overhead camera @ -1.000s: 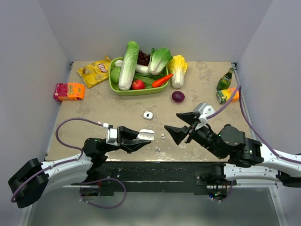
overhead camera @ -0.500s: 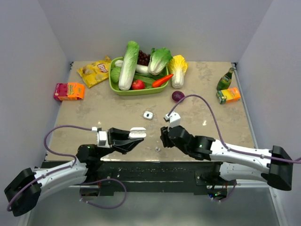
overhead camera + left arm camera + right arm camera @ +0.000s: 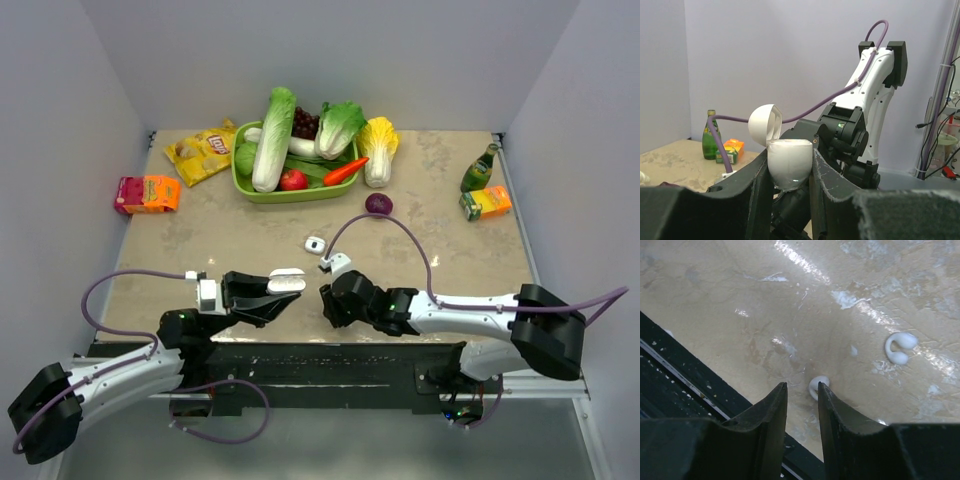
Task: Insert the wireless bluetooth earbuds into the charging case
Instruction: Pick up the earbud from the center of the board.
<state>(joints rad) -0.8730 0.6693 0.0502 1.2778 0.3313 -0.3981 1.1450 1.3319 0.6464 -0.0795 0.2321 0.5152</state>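
the left gripper is clamped on the charging case, one finger on each side of the lower shell, with the hinged lid swung up and open. in the top view the case is held clear of the table, by the near edge and a little left of its middle.

the right gripper hangs low over the middle of the near edge. its jaws are parted by only a narrow slot and there is nothing between them. the wireless bluetooth earbuds both lie on the bare surface, not in the case. the nearer one sits just past the tip of one finger, slightly off the line of the slot. the farther earbud, c-shaped, lies well apart from it and further in from the near edge. in the top view the right arm hides them both.

the buds look light, hard and glossy, so they would probably skid on the smooth top or flick out of a pinch that lands off-centre. the safest hold seems to be across the widest, roundest part, with the slot centred over the bud first and the squeeze kept gentle. the case is smooth plastic too; holding it by the lower shell leaves the lid and the opening free.
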